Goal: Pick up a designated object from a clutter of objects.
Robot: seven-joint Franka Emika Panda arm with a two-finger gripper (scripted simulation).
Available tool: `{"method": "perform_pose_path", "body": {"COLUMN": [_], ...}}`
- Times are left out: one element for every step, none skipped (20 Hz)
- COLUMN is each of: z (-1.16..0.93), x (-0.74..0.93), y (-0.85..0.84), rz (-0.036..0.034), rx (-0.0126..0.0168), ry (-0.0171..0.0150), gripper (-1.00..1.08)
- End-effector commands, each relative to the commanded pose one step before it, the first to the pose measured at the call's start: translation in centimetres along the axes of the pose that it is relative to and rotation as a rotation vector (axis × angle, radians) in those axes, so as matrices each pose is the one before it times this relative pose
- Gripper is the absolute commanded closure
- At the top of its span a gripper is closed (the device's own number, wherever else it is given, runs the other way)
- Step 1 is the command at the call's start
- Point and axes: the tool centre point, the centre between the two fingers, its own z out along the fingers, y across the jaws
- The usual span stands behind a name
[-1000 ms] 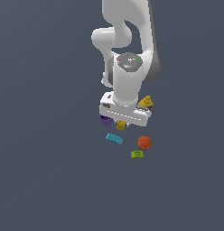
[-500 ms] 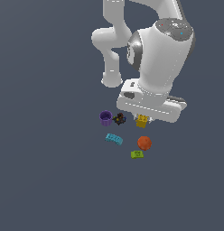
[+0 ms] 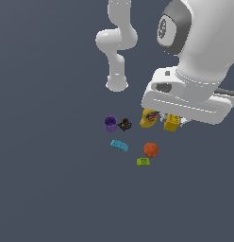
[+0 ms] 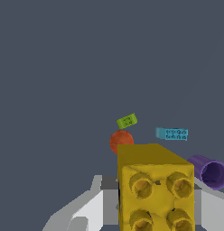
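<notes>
Yellow brick point(image 4: 155, 189) — clamped in gripper point(image 3: 173, 124), off the table point(image 3: 53, 189); lift straight, clear of bottle point(image 3: 148, 118).

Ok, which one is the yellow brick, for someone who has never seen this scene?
Find the big white robot hand on the exterior view's right. Under it, beside the taller yellow mustard bottle, sits the yellow brick between the fingers. It is blocky and studded, unlike the flat lime-green brick.
</notes>
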Motion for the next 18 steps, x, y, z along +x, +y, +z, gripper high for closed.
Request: {"method": "perform_pose_path", "body": {"z": [-1.344, -0.485, -0.471, -0.467, -0.445, -0.432, -0.419, -0.407, -0.389, -0.359, -0.33, -0.302, -0.276, -0.265, -0.229, -0.207, -0.186, -0.166], "x": [0.27, 0.107, 0.105, 0.107, 0.103, 0.102, 0.101, 0.1, 0.097, 0.091, 0.086, 0.08, 0.075, 0.062, 0.065, 0.06, 0.055, 0.05], "y": [-1.274, -0.479, -0.466, -0.442, -0.441, -0.429, -0.417, -0.406, -0.388, -0.359, -0.33, -0.303, -0.278, -0.251, -0.23, -0.208, -0.188, -0.168], "rz": [0.00054, 0.0, 0.0, -0.00017, 0.0, 0.0, 0.0, 0.0, 0.0, 0.0, 0.0, 0.0, 0.0, -0.00035, 0.0, 0.0, 0.0, 0.0], "rx": [0.00002, 0.0, 0.0, 0.00062, 0.0, 0.0, 0.0, 0.0, 0.0, 0.0, 0.0, 0.0, 0.0, 0.00056, 0.0, 0.0, 0.0, 0.0], "ry": [-0.00018, 0.0, 0.0, -0.00026, 0.0, 0.0, 0.0, 0.0, 0.0, 0.0, 0.0, 0.0, 0.0, -0.00019, 0.0, 0.0, 0.0, 0.0], "gripper": [1.08, 1.08, 1.08, 1.08, 1.08, 1.08, 1.08, 1.08, 1.08, 1.08, 1.08, 1.08, 1.08, 1.08, 1.08, 1.08, 1.08, 1.08]}}
